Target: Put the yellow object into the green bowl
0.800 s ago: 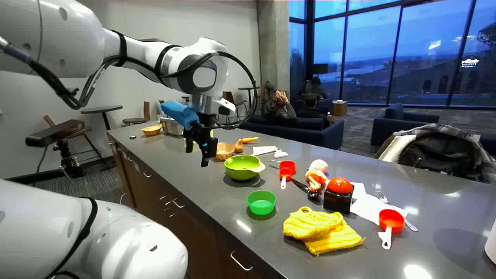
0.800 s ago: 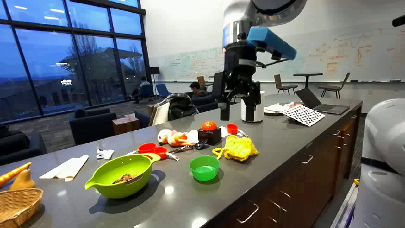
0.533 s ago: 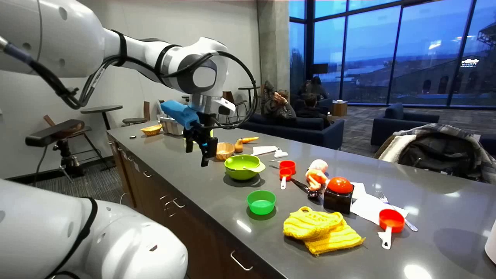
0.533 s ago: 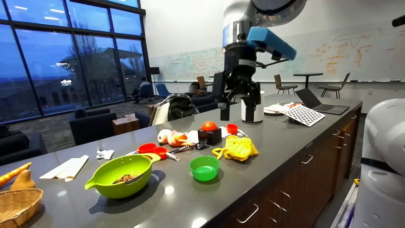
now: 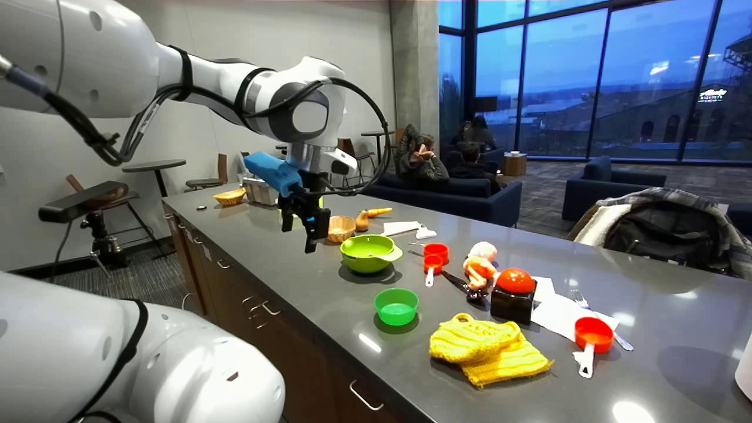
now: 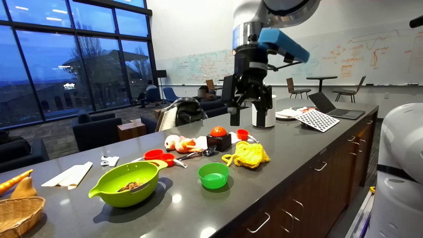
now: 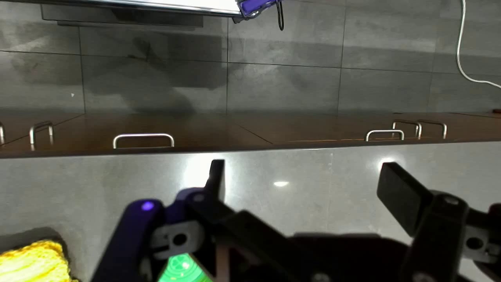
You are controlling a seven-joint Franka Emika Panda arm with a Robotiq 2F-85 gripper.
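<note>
The yellow object (image 5: 487, 352) is a bright, crumpled knitted cloth lying on the counter; it also shows in an exterior view (image 6: 249, 156) and at the lower left of the wrist view (image 7: 33, 262). The green bowl (image 5: 367, 261), lime with a spout and handle, stands on the counter; in an exterior view (image 6: 124, 199) it holds brown bits. It is hidden in the wrist view. My gripper (image 5: 299, 236) hangs above the counter, apart from both things; it also shows in an exterior view (image 6: 248, 119). In the wrist view (image 7: 302, 176) the jaws stand wide apart with nothing between.
A smaller green dish (image 6: 213, 180) stands between bowl and cloth. Red measuring cups (image 5: 435, 257), a black box with a red dome (image 5: 513, 302), a pink toy (image 6: 181, 144) and a wicker basket (image 6: 19, 215) stand around. The counter edge (image 7: 250, 150) crosses the wrist view.
</note>
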